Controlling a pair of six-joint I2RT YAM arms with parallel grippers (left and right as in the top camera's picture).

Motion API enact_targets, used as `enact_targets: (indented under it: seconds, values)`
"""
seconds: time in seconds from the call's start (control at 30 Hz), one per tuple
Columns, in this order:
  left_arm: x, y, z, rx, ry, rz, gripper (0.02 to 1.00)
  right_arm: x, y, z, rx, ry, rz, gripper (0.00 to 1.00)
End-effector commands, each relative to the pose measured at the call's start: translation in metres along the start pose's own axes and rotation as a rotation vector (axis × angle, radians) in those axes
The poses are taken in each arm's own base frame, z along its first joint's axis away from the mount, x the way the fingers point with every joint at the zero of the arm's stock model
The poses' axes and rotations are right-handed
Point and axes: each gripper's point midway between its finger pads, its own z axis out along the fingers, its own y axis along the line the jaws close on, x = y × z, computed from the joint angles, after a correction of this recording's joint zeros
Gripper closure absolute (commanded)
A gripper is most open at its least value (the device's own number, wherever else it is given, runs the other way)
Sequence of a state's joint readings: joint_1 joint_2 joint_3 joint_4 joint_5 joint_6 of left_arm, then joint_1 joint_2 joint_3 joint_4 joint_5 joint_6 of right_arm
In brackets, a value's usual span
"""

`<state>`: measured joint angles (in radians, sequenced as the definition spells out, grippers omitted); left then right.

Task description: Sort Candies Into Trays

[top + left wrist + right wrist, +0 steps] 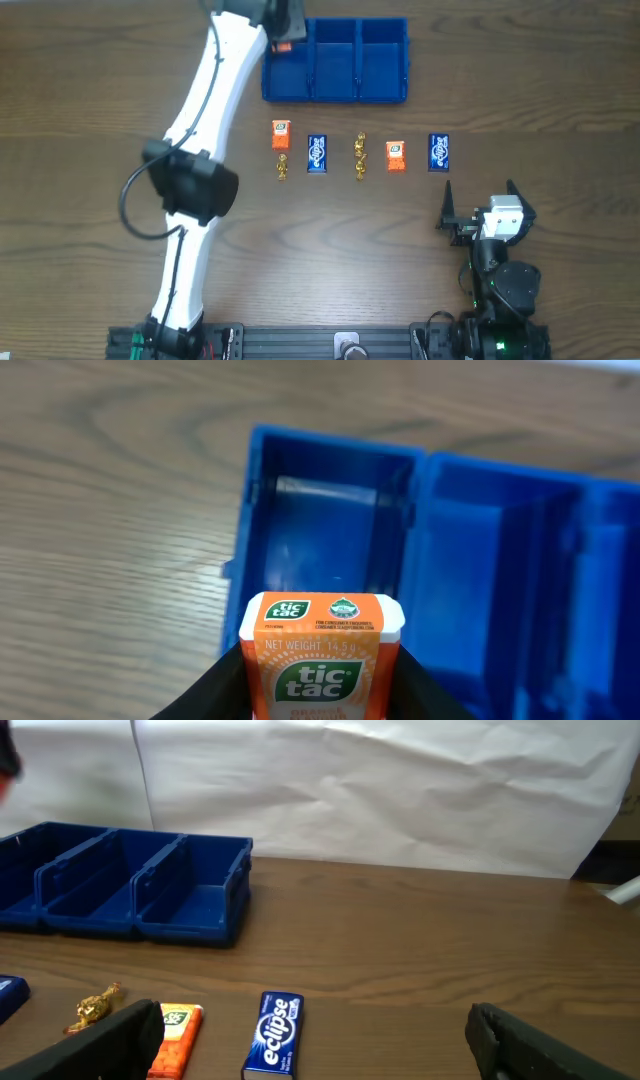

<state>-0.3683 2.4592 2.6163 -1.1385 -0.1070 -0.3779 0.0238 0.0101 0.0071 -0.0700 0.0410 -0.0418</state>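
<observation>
A blue moulded-plastic tray point(335, 95) with three oblong compartments and thin dividing walls sits at the upper centre of the wood-grain tabletop point(90, 90). Below it, across the middle of the frame, the sweets lie in a loose row. There are two flat orange boxes point(281, 134) point(396, 156) with white caps, two slim glossy blue packs point(318, 153) point(438, 152), and three small crinkled gold candies point(283, 166) in foil. One gold candy lies just below the left orange box, and the other two lie one above the other between the left pack and the right orange box.

The white left arm rises from the lower left, bends at a black elbow joint at centre left, and stretches up to the tray's upper left corner. The left fingers point(284, 22) are black and pinch the held box point(322, 660) by its two narrow sides. This orange box with rounded corners is held cap forward, raised at the tray's left-end compartment. I cannot tell whether it is fully over the opening.

The right arm is folded low at the lower right. The right fingers point(447, 212) are spread wide and hold nothing. They point up the frame toward the right blue pack but stay apart from it.
</observation>
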Motion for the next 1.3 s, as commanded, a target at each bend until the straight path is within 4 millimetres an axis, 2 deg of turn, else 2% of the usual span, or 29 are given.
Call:
enact_targets:
  seconds: [0.03, 0.2, 0.27, 0.33, 0.4, 0.53, 0.67, 0.8, 0.9, 0.97, 1.0, 1.13, 1.3]
  values:
    - [-0.005, -0.001, 0.007, 0.006, -0.012, 0.000, 0.700, 0.000, 0.000, -0.001, 0.004, 0.000, -0.013, 0.003]
    - [-0.002, 0.001, 0.014, -0.003, -0.004, 0.028, 0.676, 0.000, 0.000, 0.000, 0.004, 0.000, -0.013, 0.003]
    - [-0.003, 0.002, 0.013, -0.004, -0.005, 0.034, 0.636, 0.000, 0.000, -0.001, 0.004, 0.000, -0.013, 0.003]
    - [-0.003, 0.003, 0.013, -0.011, -0.007, 0.035, 0.516, 0.000, 0.000, 0.000, 0.004, 0.000, -0.013, 0.003]
    - [-0.004, 0.005, 0.013, -0.022, -0.013, 0.033, 0.308, 0.000, 0.000, -0.001, 0.004, 0.000, -0.013, 0.003]
    - [-0.006, 0.008, 0.013, -0.038, -0.021, 0.033, 0.143, 0.000, 0.000, 0.000, 0.004, 0.000, -0.013, 0.003]
    - [-0.010, 0.007, -0.014, -0.043, -0.047, 0.026, 0.148, 0.000, 0.000, 0.000, 0.004, 0.000, -0.012, 0.003]
    - [0.000, 0.002, -0.060, -0.053, -0.064, 0.029, 0.167, 0.000, 0.000, 0.000, 0.004, 0.000, -0.013, 0.003]
    - [0.023, 0.004, -0.078, -0.067, -0.054, 0.006, 0.172, 0.000, 0.000, 0.000, 0.004, 0.000, -0.013, 0.003]
    - [0.047, 0.009, -0.077, -0.068, -0.028, -0.026, 0.154, 0.000, 0.000, -0.001, 0.004, 0.000, -0.013, 0.003]
    - [0.069, 0.012, -0.067, -0.054, 0.004, -0.029, 0.150, 0.000, 0.000, -0.001, 0.004, 0.000, -0.013, 0.003]
    - [0.120, 0.021, -0.029, -0.059, 0.121, -0.018, 0.121, 0.000, 0.000, 0.000, 0.004, 0.000, -0.013, 0.003]
    - [0.163, 0.033, 0.015, -0.061, 0.220, -0.031, 0.108, 0.000, 0.000, -0.001, 0.004, 0.000, -0.013, 0.003]
